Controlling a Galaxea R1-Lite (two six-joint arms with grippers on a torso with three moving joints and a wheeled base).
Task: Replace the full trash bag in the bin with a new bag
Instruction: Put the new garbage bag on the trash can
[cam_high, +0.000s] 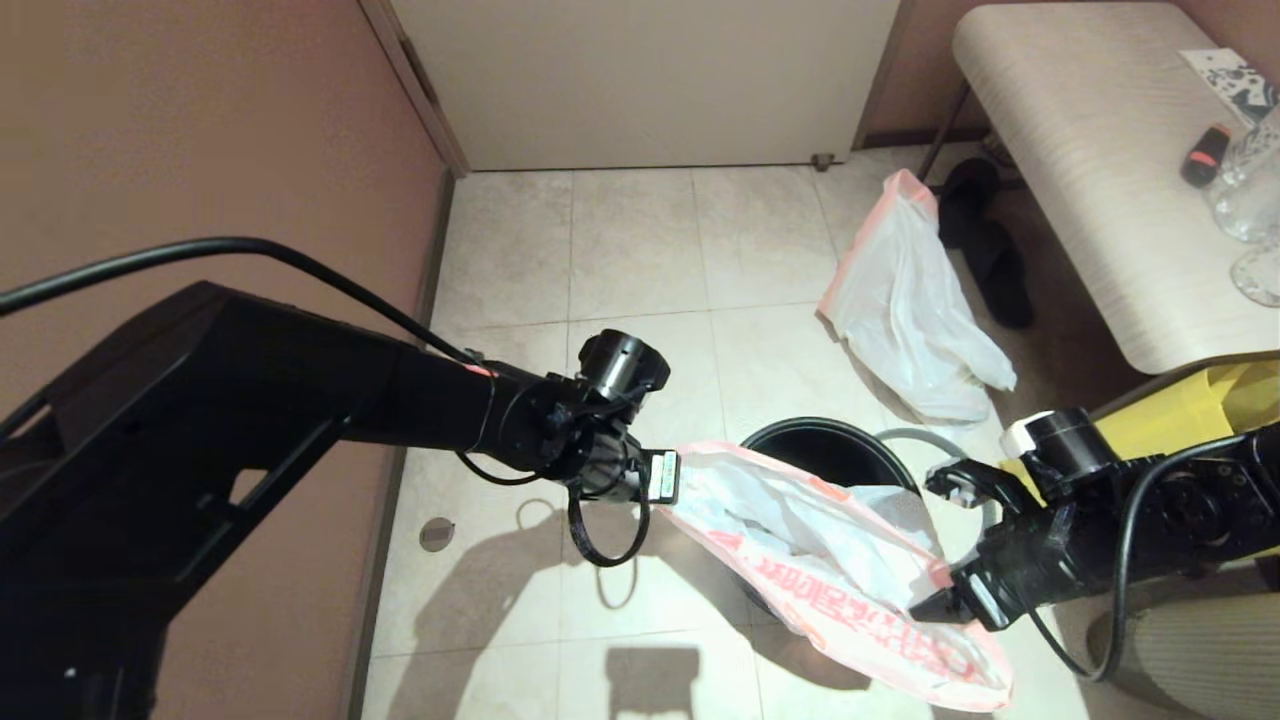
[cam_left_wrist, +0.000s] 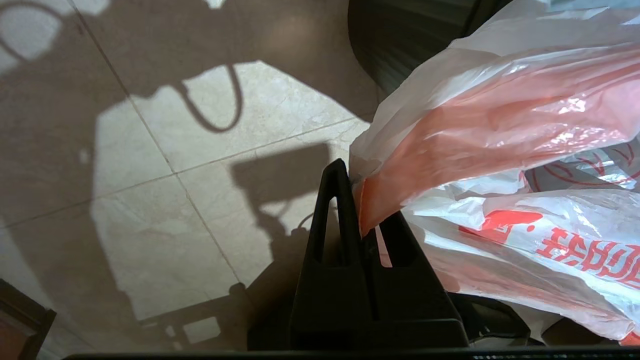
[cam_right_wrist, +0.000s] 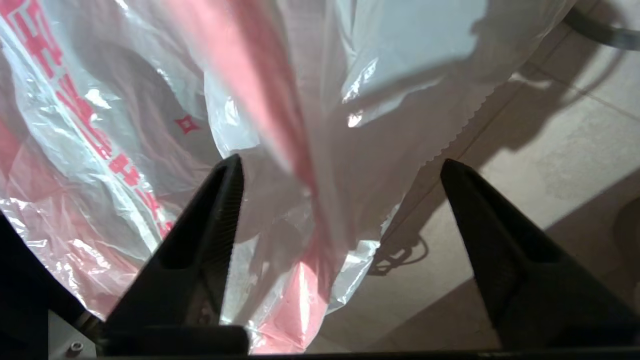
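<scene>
A plain bag lies on the floor (cam_high: 640, 250) beyond the bin (cam_high: 820, 450). Left pincer (cam_left_wrist: 361, 220) pinches the new bag (cam_high: 830, 560) by its rim above it; right pincer (cam_right_wrist: 340, 200) spread wide, bag between its fingers.

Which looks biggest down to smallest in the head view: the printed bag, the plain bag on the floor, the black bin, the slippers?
1. Printed bag, though it hangs nearer the camera.
2. Plain bag.
3. Bin, largely hidden by the printed bag, so unsure.
4. Slippers.
</scene>
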